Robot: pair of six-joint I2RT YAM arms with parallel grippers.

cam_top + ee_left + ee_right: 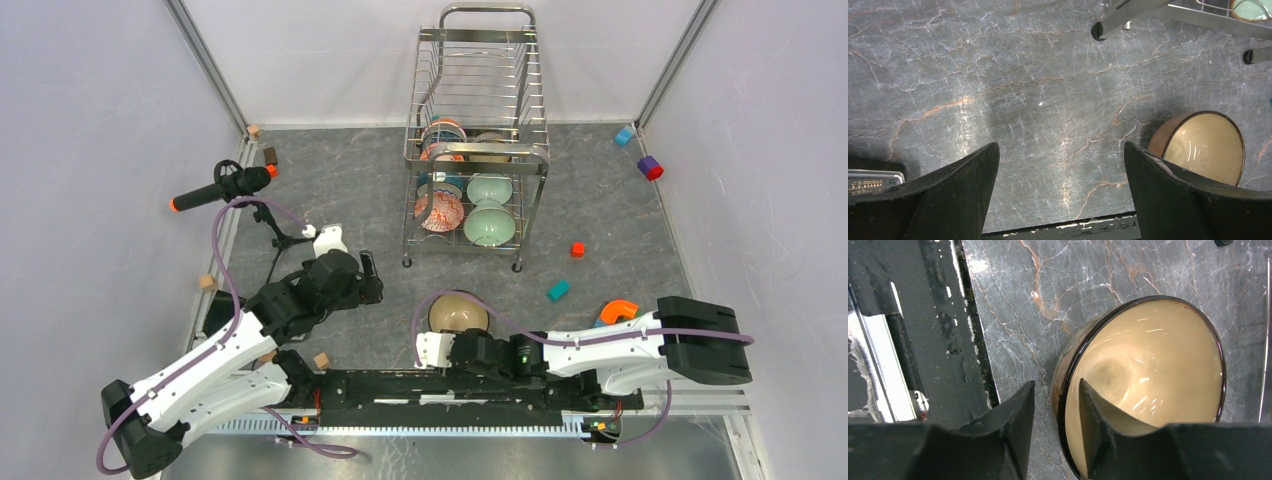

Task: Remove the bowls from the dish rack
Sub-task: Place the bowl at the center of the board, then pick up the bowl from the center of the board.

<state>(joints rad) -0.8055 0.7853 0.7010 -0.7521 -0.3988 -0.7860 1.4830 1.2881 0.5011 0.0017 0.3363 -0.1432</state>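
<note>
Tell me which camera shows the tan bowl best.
The right wrist view: the tan bowl fills the frame, the right hand straddling its dark rim. The top view shows it small, partly behind that arm; the left wrist view catches it at the edge, partly hidden by the left hand.

L arm point(215, 370) stretched fwd and inward from base, elbow bent. L gripper point(1060, 150) pointed down, jaws spread wide. R arm point(620, 350) lay low, reaching left across near edge. R gripper point(1057, 385) jaws partly apart, slack.
</note>
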